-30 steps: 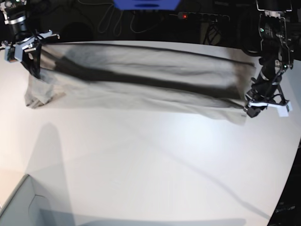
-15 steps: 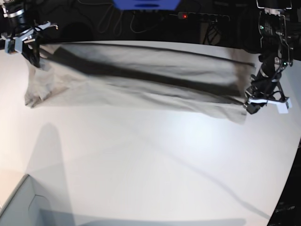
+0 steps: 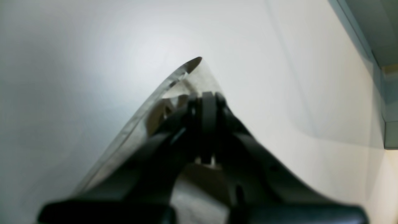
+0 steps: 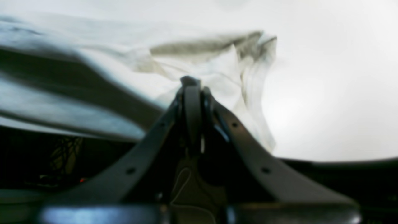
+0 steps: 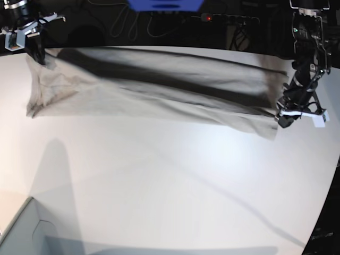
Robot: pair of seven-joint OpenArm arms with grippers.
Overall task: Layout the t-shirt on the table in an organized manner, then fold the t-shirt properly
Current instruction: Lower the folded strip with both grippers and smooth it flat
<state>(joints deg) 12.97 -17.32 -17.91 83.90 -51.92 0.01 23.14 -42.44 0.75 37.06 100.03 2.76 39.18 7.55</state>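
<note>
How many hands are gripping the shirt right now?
2. The right hand pinches the shirt at its far-left corner in the base view; the left hand pinches its right end.

Your t-shirt (image 5: 154, 90) stretches across the far half of the table (image 5: 170, 186), corner to corner between both arms. Right gripper (image 5: 36, 53) sits at the base view's far-left end, left gripper (image 5: 280, 118) at its right end. A box corner (image 5: 21, 234) sits near-left.

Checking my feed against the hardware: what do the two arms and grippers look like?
Both arms are black. The left gripper and right gripper have dark, tapering fingers, with white pieces at the base of the fingers in the base view. The left arm shows a small green light. The wrist views show black, angled finger links with small holes.
</note>
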